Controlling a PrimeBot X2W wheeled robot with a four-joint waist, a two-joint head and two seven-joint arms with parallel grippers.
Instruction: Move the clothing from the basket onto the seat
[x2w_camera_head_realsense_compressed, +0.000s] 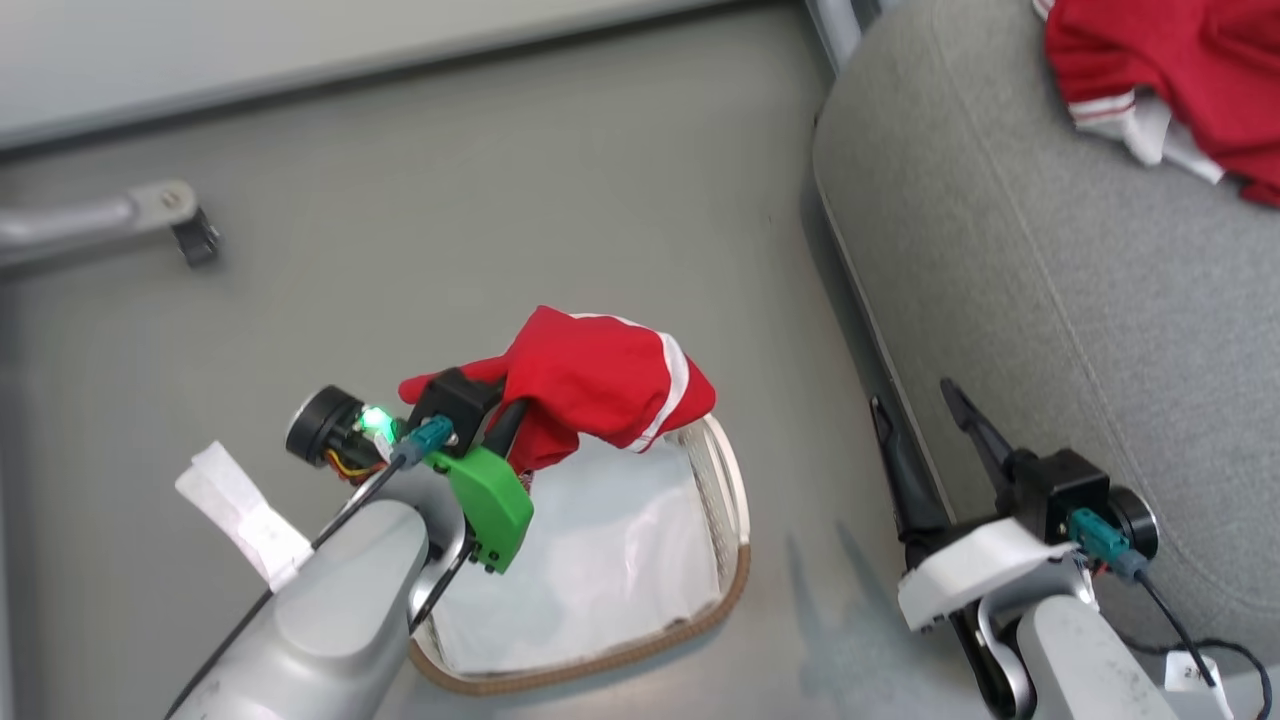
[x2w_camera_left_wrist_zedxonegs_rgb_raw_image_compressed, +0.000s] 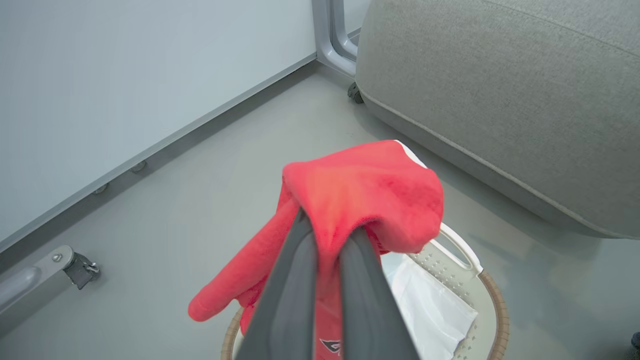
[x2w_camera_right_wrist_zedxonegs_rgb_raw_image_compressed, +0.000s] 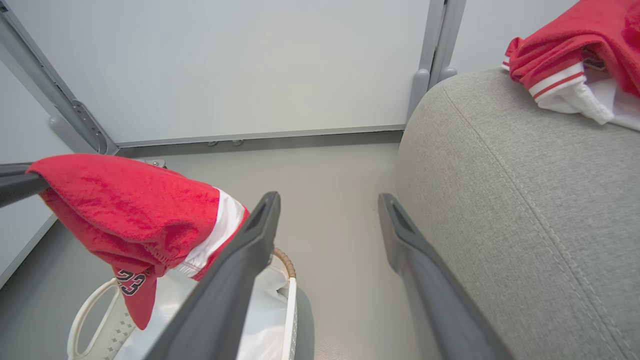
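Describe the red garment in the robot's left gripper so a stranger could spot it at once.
Find the big grey seat, then the white basket on the floor beside it. Over the basket, a red garment with a white stripe hangs from the left gripper. The other red garment lies on the seat; this one is in the air.

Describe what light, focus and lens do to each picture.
Head view: soft, even light; a faint shadow lies on the floor beside the right gripper; a green lamp glows. Left wrist view: the fingers and red garment near the lens look soft. Right wrist view: wall posts lean apart, likely from the wide lens.
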